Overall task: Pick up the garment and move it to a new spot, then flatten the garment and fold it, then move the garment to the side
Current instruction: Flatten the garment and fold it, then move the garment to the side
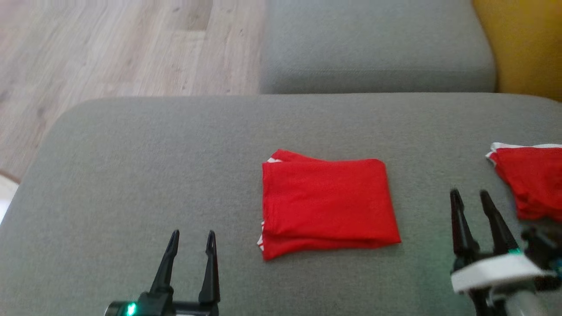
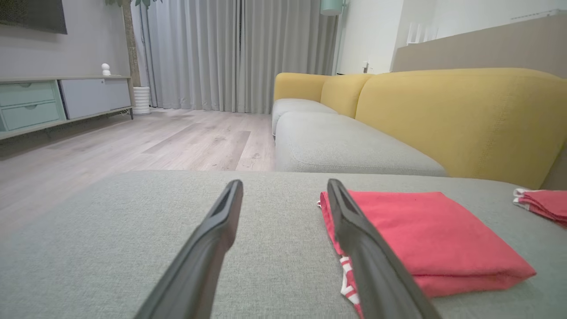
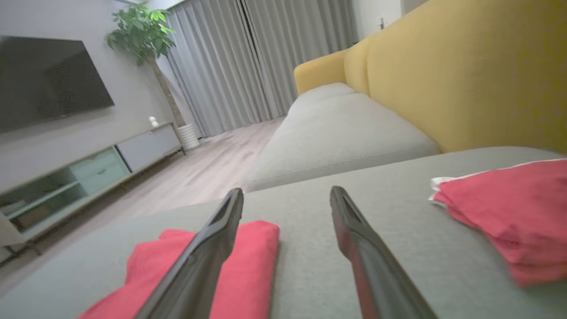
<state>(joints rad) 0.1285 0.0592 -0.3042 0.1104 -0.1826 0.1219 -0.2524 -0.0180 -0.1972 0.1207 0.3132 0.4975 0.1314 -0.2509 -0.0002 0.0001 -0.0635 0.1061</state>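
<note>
Grey cushion (image 1: 131,166) is carrying the folded garment (image 1: 327,206), left gripper (image 1: 193,232) and right gripper (image 1: 469,192) are hanging released either side of it: pinching all layers together is looking wisest.

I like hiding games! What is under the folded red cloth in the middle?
The folded red garment lies flat on the grey cushion. At its left edge, white-trimmed lower layers peek out. Anything inside the folds is covered.
</note>
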